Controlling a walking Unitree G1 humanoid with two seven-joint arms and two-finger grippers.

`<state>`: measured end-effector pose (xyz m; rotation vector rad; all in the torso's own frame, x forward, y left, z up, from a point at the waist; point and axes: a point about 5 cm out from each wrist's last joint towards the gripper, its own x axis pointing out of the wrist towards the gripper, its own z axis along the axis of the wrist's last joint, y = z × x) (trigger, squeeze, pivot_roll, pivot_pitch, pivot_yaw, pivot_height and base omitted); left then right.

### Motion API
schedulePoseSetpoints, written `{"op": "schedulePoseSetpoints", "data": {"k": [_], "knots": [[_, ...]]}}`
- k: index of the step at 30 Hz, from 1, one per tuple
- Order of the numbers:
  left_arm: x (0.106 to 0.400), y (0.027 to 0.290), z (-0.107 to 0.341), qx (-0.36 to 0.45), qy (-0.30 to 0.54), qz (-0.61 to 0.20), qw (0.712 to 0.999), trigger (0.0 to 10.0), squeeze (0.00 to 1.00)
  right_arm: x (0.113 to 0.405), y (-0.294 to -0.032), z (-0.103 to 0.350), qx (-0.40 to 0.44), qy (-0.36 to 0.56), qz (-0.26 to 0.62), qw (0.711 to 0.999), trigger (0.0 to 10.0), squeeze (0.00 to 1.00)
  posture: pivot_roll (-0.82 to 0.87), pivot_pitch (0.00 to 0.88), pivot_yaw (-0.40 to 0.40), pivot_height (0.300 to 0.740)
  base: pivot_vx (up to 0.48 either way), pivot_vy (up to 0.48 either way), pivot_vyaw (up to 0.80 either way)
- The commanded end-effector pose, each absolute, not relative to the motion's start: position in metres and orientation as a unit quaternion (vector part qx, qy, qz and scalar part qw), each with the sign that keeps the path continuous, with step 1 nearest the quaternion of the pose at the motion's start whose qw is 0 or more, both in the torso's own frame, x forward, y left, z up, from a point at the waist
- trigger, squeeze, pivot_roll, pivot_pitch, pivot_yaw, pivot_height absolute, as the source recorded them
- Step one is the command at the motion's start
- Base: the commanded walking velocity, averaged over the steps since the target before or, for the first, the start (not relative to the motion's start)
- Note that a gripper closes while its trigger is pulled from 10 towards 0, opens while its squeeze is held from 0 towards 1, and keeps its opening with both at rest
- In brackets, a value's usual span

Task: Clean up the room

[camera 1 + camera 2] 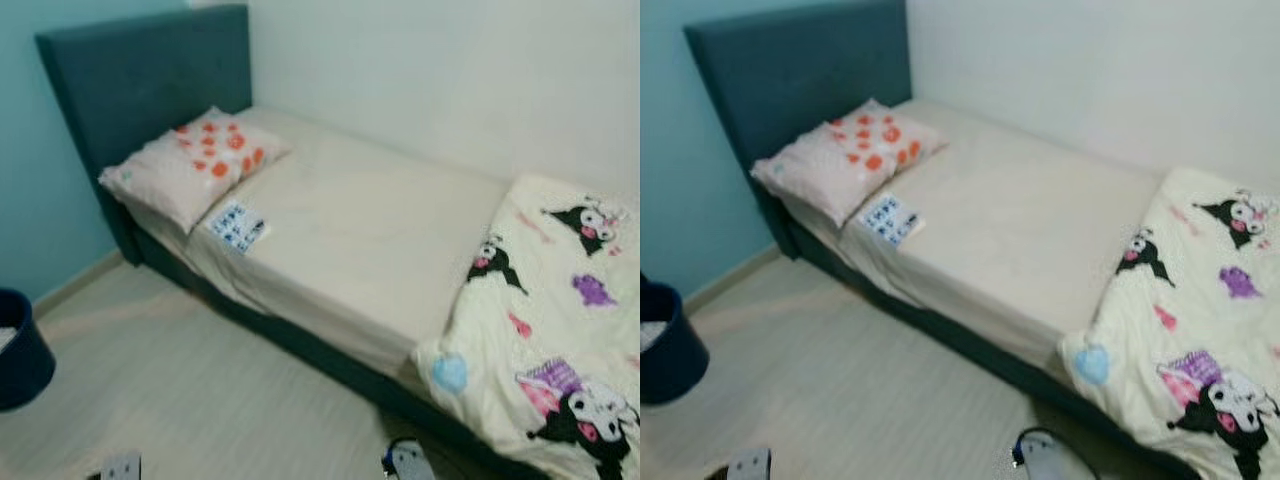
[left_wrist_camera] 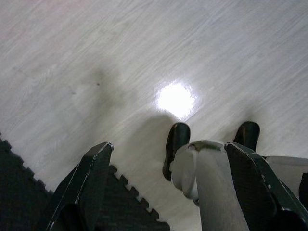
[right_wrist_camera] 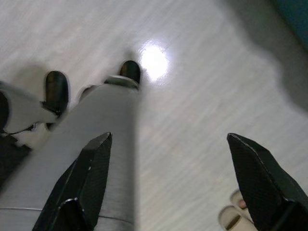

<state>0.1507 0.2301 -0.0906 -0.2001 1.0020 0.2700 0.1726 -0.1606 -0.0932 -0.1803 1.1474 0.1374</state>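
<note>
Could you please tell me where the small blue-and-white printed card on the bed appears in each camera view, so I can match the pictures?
Left eye view: the card lies on the sheet just below the pillow, left of centre.
Right eye view: the card sits in the same spot, slightly further right.
Left wrist view: not in it; floor between the open left claw.
Right wrist view: not in it; floor between the open right claw.
Shared landmark: the orange-spotted pillow.

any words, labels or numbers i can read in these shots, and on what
None can be read.
White card on the bed, beside the pillow: rows of blue marks, too blurred to read.
Cartoon blanket: pictures of characters, no legible text.
Dark bin on the floor: no label visible.
</note>
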Motion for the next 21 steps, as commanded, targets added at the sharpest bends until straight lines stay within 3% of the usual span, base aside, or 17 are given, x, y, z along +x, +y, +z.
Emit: {"op": "schedulePoseSetpoints", "data": {"k": [1, 11, 13, 21], "knots": [[0.144, 0.222, -0.095, -0.098, 0.489, 0.109, 0.860, 10.0, 0.00, 0.167, -0.168, -0.095, -0.087, 0.551, 0.063, 0.828, 10.0, 0.00, 0.00, 0.066, -0.031, 0.740, 0.000, 0.000, 0.00], [0.135, 0.209, -0.100, -0.096, 0.503, 0.087, 0.855, 10.0, 0.00, 0.152, -0.205, -0.096, -0.103, 0.562, 0.053, 0.819, 10.0, 0.00, 0.00, 0.073, -0.032, 0.740, 0.000, -0.089, -0.07], [0.136, 0.210, -0.100, -0.096, 0.503, 0.087, 0.855, 10.0, 0.00, 0.151, -0.206, -0.097, -0.106, 0.563, 0.055, 0.818, 10.0, 0.00, 0.00, 0.073, -0.032, 0.740, 0.000, 0.000, -0.67], [0.137, 0.211, -0.100, -0.100, 0.502, 0.084, 0.855, 10.0, 0.00, 0.147, -0.183, -0.101, -0.105, 0.569, 0.073, 0.813, 10.0, 0.00, 0.00, 0.076, -0.031, 0.740, 0.000, -0.480, -0.69]]}}
